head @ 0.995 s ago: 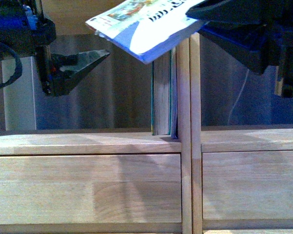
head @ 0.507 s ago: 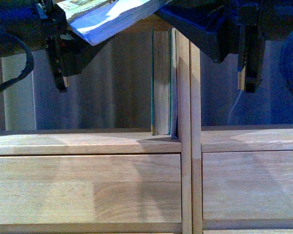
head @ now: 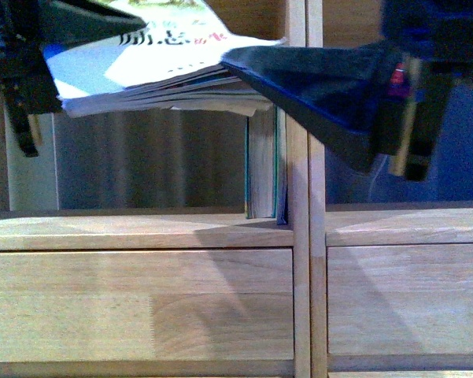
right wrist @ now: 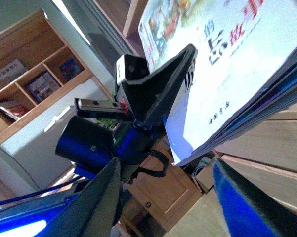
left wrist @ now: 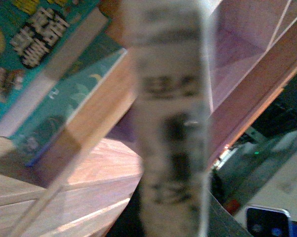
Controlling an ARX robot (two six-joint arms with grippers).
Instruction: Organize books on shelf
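The white paperback (head: 142, 75) lies nearly flat in the air, above the open compartment of the shelf (head: 142, 232) and over the tops of the teal books (head: 264, 165). Those stand upright on the board, against the middle post (head: 307, 157). The left gripper (right wrist: 188, 59) pinches the paperback at its left end, one finger flat on the cover. The right gripper (head: 252, 67) has its fingers spread wide, one dark finger reaching under the book's right end. Plain drawer fronts (head: 142, 303) lie below.
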